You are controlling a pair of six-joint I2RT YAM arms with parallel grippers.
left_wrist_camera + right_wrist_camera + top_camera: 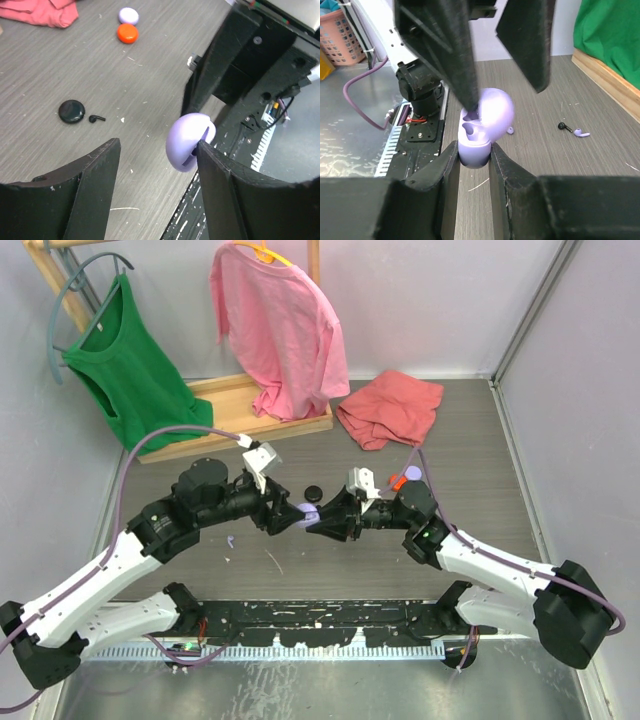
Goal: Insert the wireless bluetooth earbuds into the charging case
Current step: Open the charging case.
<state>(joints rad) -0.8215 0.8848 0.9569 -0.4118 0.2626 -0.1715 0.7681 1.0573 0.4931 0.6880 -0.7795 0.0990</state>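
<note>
Gaping toward right wrist only — case (475, 150)

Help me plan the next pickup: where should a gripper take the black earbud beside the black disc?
Probably from straight above, pinching the black earbud across its stem. It lies flat on the table, and the black disc sits close at one end.

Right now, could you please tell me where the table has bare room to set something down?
Barest is the table between the red cloth and the right wall. Crowded: the middle, where the left gripper and right gripper meet at the lavender case, with the black disc and orange disc close by.
</note>
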